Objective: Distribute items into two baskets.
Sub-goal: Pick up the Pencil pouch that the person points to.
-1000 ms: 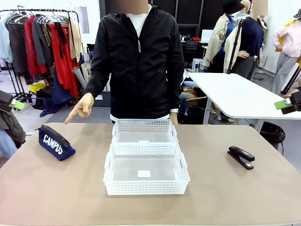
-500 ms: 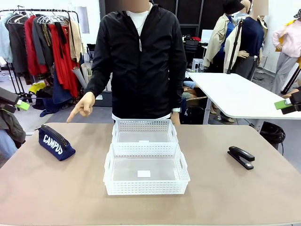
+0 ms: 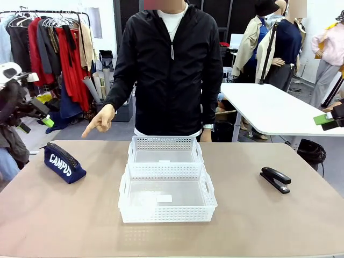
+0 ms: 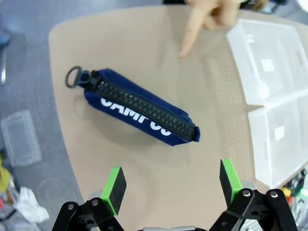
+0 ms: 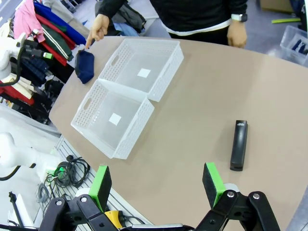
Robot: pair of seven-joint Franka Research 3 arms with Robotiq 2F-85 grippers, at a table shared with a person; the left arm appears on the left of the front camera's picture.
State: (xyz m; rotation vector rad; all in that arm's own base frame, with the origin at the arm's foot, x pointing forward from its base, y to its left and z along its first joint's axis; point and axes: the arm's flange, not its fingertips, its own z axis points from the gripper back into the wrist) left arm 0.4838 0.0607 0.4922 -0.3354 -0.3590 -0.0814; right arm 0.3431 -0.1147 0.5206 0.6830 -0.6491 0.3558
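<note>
A navy zippered pouch (image 3: 63,163) with white lettering lies at the table's left; a person's hand (image 3: 99,121) points down at it. The black stapler (image 3: 276,179) rests at the right. Two white lattice baskets stand end to end in the middle, the near one (image 3: 166,214) and the far one (image 3: 164,143), both with nothing inside. My left gripper (image 3: 40,110) hovers off the table's left end, open; from its wrist it (image 4: 171,183) looks down on the pouch (image 4: 139,108). My right gripper (image 5: 156,183) is open, raised off the table's right end.
The person in a black jacket stands at the far edge behind the baskets, the pointing finger (image 4: 190,36) just beyond the pouch. A white table (image 3: 269,107) and a clothes rack (image 3: 54,54) stand behind. Bare tabletop lies between baskets and each item.
My left arm has swung down and inward at the picture's left. The person has straightened a little, the pointing hand shifting slightly right. Pouch, stapler and baskets have not moved.
</note>
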